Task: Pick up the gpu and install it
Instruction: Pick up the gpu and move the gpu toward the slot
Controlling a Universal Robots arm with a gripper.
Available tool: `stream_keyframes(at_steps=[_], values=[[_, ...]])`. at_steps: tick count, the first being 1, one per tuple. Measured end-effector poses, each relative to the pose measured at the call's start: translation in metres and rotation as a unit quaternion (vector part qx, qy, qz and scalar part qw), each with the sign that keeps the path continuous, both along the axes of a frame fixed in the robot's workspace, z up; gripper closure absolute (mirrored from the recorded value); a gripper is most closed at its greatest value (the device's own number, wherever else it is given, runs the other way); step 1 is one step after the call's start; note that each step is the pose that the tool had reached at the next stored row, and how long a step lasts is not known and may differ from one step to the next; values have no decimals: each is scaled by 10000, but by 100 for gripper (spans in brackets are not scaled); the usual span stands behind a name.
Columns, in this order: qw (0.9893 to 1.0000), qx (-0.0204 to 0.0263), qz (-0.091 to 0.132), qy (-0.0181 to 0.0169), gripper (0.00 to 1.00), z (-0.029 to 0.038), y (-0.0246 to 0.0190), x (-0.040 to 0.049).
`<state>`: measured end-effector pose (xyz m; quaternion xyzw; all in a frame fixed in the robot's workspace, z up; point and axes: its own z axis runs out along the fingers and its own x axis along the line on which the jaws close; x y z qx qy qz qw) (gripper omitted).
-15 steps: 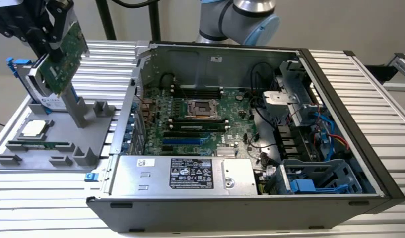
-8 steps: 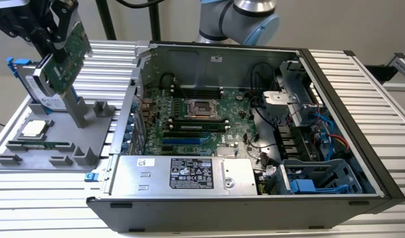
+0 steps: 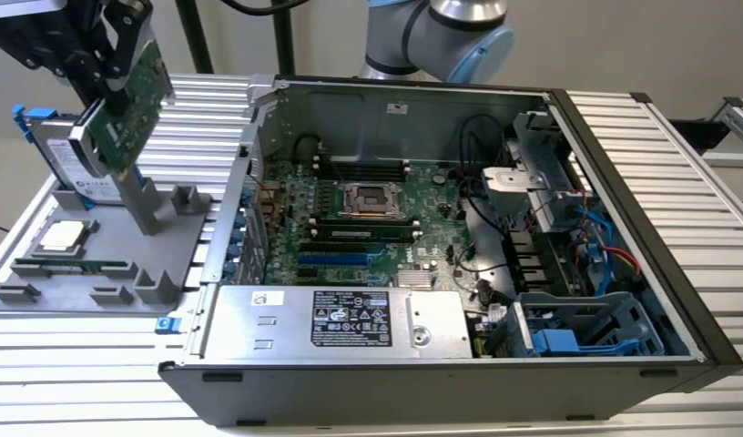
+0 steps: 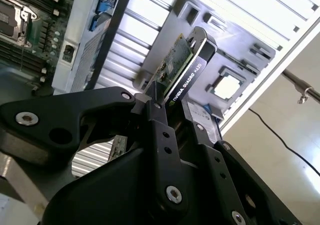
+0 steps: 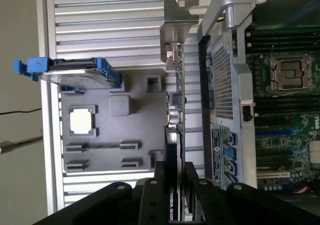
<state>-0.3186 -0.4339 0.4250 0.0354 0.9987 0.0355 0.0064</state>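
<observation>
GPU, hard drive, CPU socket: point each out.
GPU (image 3: 135,109), exterior view, green board face.
Hard drive (image 5: 75,77), first wrist view, silver casing.
CPU socket (image 3: 374,197), exterior view, centre.

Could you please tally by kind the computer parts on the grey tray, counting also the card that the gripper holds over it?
gpu: 1
hard drive: 1
processor chip: 1
memory stick: 1
Total: 4

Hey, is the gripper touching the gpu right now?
Touching. In the second wrist view the gripper has its fingers clamped on both faces of the gpu.
</observation>
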Motion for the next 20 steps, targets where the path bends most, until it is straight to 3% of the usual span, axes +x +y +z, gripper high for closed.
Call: stream_keyframes(at_steps=[20], values=[[10000, 1, 0, 1, 100, -1, 0, 196]])
